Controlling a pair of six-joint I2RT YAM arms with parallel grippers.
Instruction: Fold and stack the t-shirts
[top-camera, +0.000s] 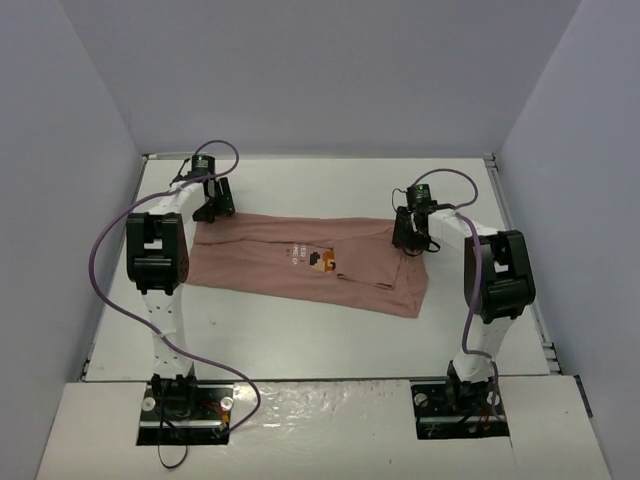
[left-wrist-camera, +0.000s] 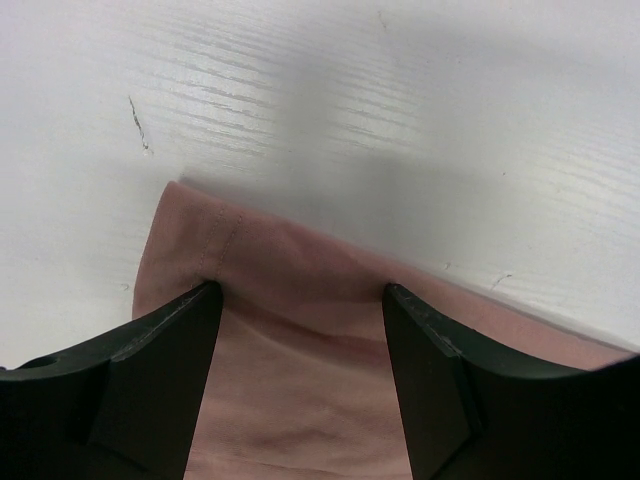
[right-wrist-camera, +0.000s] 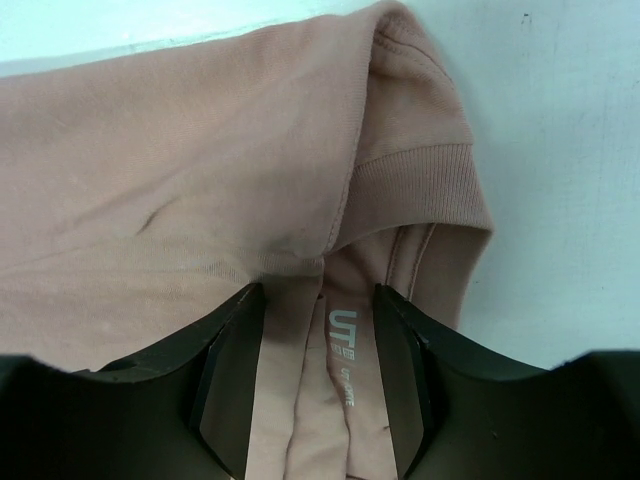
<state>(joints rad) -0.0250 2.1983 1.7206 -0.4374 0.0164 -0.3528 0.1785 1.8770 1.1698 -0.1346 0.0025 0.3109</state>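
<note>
Top cam: the pink t-shirt (top-camera: 300, 268) lies flat on the white table (top-camera: 300, 345), folded lengthwise into a long band running left to right across the middle. Its chest graphic (top-camera: 322, 260) faces up near the centre, with white lettering (top-camera: 297, 256) just left of it. The left gripper (top-camera: 213, 208) sits at the band's far-left corner and the right gripper (top-camera: 410, 238) at the far-right end, arms well apart; from up here I can't tell how wide either pair of fingers stands. Left wrist cam: the fingers (left-wrist-camera: 165, 350) are spread apart, not clamped on anything, tips down at the cloth on either side of a stretch of fabric near the stitched hem corner (left-wrist-camera: 215, 240). Bare tabletop lies beyond, w/ a soft shadow over it. Whether the tips press into the cloth I can't say. Right wrist cam: the fingers (right-wrist-camera: 235, 350) are likewise parted and holding nothing, straddling the neck opening. The ribbed collar (right-wrist-camera: 420, 175) curls just ahead, and a printed "UT" neck label (right-wrist-camera: 343, 325) shows in the gap. A folded layer overlaps from the left — its edge runs down toward the gap between the fingertips.
</note>
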